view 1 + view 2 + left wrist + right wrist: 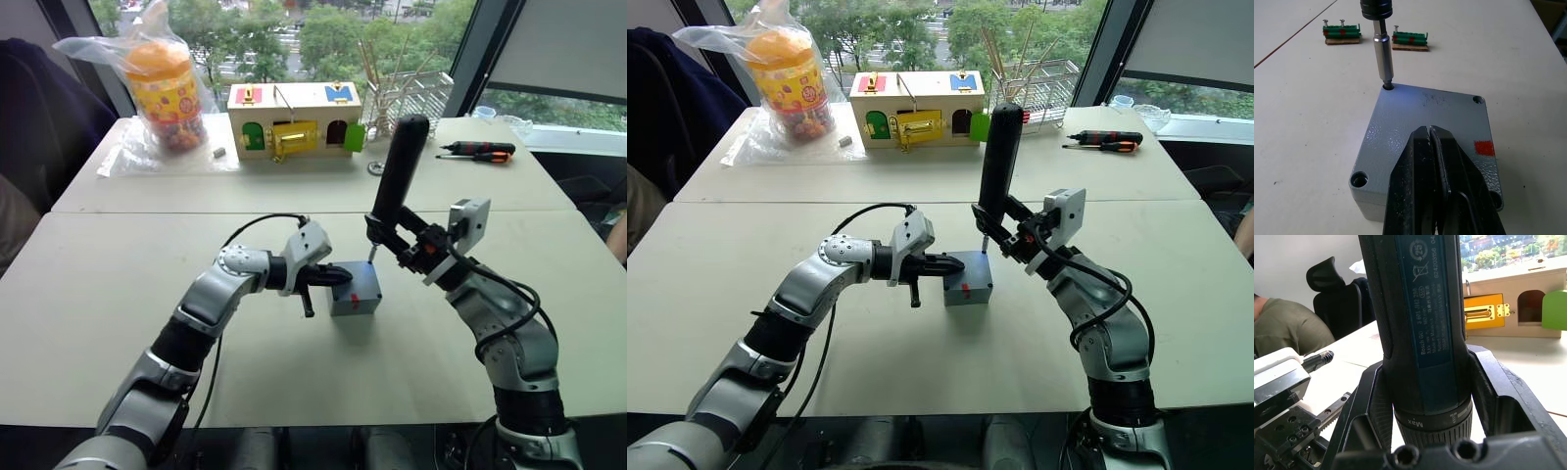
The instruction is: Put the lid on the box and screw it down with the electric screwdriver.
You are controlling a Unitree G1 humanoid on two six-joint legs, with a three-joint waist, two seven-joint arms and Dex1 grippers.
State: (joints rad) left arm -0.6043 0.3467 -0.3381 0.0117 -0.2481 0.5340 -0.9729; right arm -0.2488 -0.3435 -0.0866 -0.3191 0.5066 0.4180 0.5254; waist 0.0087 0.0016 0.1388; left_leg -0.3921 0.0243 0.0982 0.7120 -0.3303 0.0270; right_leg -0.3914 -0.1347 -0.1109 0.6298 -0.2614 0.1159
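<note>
Screwdriver (397, 181): I've got it nearly upright, long axis vertical with the butt leaning slightly away from me, bit (1383, 61) pointing straight down.
Bit tip: sitting in the far corner screw hole (1387, 87) of the lid (1430, 129).
Right claw (404, 245): clamped round the lower body of the screwdriver, just above its collar, fingers either side of the barrel.
Right arm: elbow low on my right, forearm rising up and inward to the box (355, 290), wrist cocked so the tool stands over the corner.
Lid: lying flat on top of the box, red mark (1484, 148) near one edge, an open screw hole in the near corner (1358, 179).
Box: on the near worktop (118, 284), roughly centre, between my two claws.
Left claw (1432, 161): fingers pressed together, nothing between them, tips over the lid's left side.
Left arm: forearm reaching in from my left, about level with the box, wrist turned toward it.
Writing: the barrel reads "Bosch GO", a line with "3.6V" in it and smaller print I can't make out; the collar says "Max".
Beyond: two green connector strips (1376, 38) on the worktop past the box; wooden box (294, 120), bagged jar (165, 93) and an orange-handled screwdriver (477, 150) on the far worktop.
</note>
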